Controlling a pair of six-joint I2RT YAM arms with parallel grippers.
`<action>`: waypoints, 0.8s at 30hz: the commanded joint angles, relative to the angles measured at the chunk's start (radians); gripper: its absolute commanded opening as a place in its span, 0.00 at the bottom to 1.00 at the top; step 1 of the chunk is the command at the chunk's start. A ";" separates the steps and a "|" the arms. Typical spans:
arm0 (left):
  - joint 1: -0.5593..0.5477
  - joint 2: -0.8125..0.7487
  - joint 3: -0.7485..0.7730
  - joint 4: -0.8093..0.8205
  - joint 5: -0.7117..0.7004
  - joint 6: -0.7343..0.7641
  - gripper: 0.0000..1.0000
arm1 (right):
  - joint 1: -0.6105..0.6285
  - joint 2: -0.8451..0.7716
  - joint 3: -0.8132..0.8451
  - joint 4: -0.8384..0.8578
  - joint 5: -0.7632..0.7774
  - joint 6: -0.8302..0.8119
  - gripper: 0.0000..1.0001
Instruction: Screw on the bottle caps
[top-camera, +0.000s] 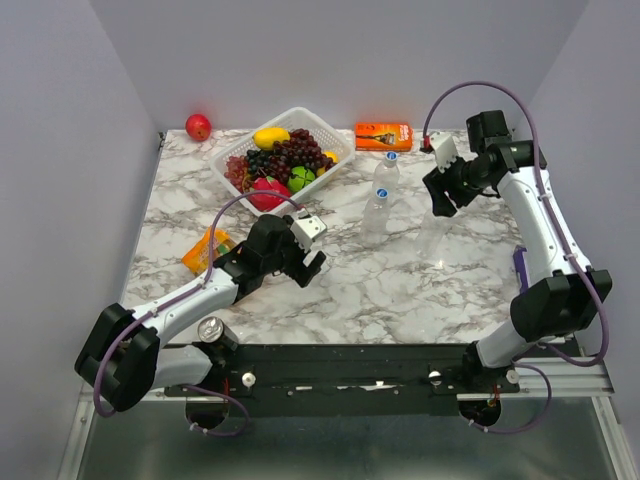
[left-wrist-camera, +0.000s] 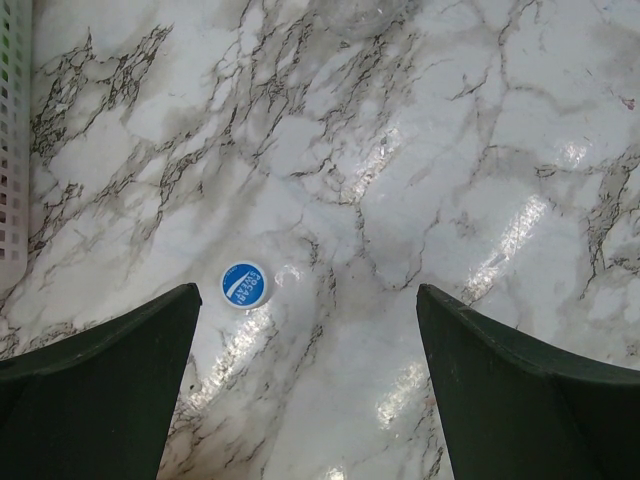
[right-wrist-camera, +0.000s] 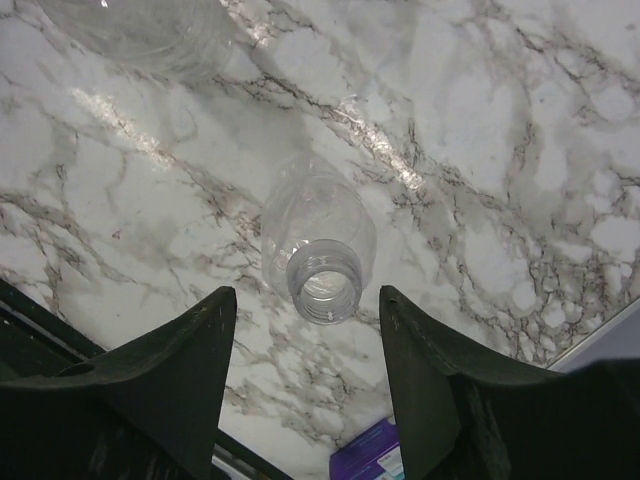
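Note:
A blue bottle cap (left-wrist-camera: 244, 285) with a white mark lies flat on the marble, just ahead of my left finger. My left gripper (left-wrist-camera: 305, 300) is open and empty above the table; it also shows in the top view (top-camera: 308, 262). A clear, uncapped bottle (right-wrist-camera: 322, 268) stands upright, and my right gripper (right-wrist-camera: 305, 300) is open above its mouth, not touching it. In the top view the right gripper (top-camera: 440, 200) hovers over that bottle (top-camera: 438, 238). A second bottle (top-camera: 376, 212) stands left of it. A third bottle (top-camera: 386, 175) behind carries a blue cap (top-camera: 391, 157).
A white basket (top-camera: 312, 116) of fruit stands at the back, a red apple (top-camera: 198, 126) at the back left. Orange packets lie at the back (top-camera: 384, 135) and the left (top-camera: 207, 248). A silver can (top-camera: 212, 328) stands near the left base. A purple box (right-wrist-camera: 368, 460) lies at the right edge.

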 joint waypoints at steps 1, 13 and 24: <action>0.004 -0.012 0.034 -0.001 0.017 0.009 0.99 | 0.002 -0.012 -0.021 0.042 0.039 -0.008 0.67; 0.004 -0.001 0.046 0.009 0.027 0.021 0.99 | 0.000 0.042 -0.039 0.049 0.021 -0.027 0.52; -0.003 -0.049 0.043 0.106 0.284 0.164 0.99 | 0.003 -0.125 -0.062 -0.202 -0.195 -0.206 0.13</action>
